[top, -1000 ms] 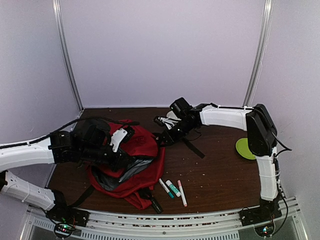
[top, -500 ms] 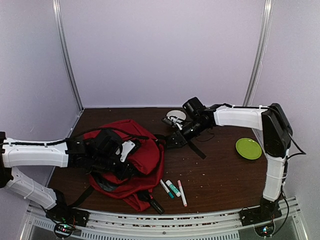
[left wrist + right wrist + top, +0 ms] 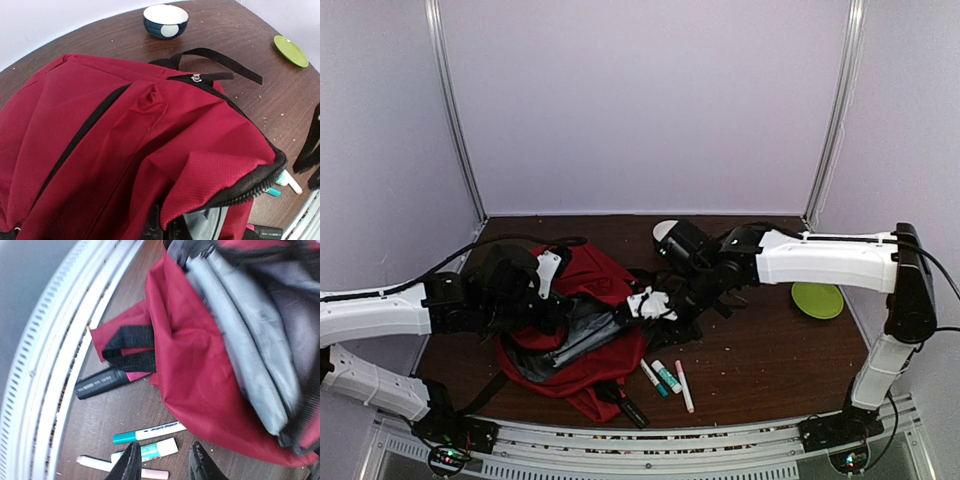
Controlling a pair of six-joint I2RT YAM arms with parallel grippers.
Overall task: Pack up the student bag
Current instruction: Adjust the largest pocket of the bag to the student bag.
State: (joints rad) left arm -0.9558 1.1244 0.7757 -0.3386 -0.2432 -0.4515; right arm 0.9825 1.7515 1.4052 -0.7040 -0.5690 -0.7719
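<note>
The student bag (image 3: 605,345) lies left of centre, red, with its mouth open onto grey and dark lining (image 3: 240,330). My left gripper (image 3: 542,297) is shut on the red fabric beside the zip edge (image 3: 167,225) and holds that flap up. My right gripper (image 3: 655,304) hovers at the bag's mouth, open and empty (image 3: 162,465). Below it on the table lie a teal-capped marker (image 3: 147,432), a teal and white stick (image 3: 145,451) and a pink-tipped marker (image 3: 120,467). A black marker (image 3: 102,381) lies by the bag's black strap loop (image 3: 131,347).
A blue and white bowl (image 3: 165,20) stands at the back of the table. A green plate (image 3: 817,299) sits at the right. The metal rail (image 3: 60,355) runs along the near edge, close to the markers. A loose black strap (image 3: 220,59) trails behind the bag.
My right arm has swung from the back of the table forward over the bag's mouth, and its jaws have opened. The left gripper has pulled the flap back, showing the lining.
</note>
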